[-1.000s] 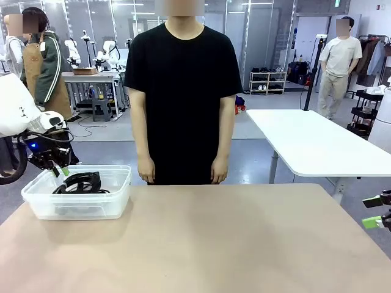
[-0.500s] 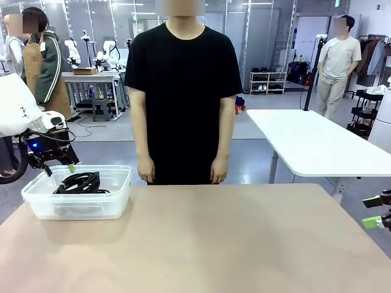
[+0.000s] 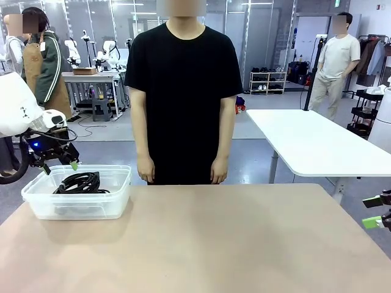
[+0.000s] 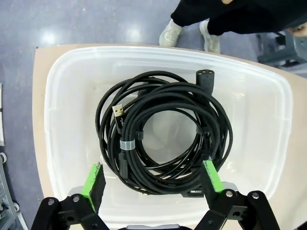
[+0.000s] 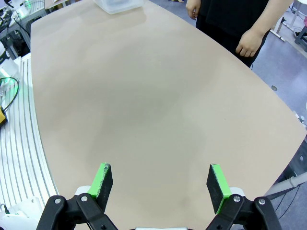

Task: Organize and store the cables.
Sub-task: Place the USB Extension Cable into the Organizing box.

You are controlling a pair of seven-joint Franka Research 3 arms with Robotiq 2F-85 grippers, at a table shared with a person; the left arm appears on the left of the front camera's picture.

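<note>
The cables [image 4: 163, 132] are seen coiled inside the clear bin [image 3: 36, 204] at the table's far left. Just above them the left gripper [image 3: 60, 166] is held spread, empty. At the right edge, the right gripper [image 3: 374, 212] is spread wide over bare table [image 5: 144, 96].

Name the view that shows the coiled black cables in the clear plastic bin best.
The left wrist view: it looks straight down on the coiled black cables, showing loops and plugs. The front view shows them low through the clear plastic bin's wall. The right wrist view catches just a bin corner.
</note>
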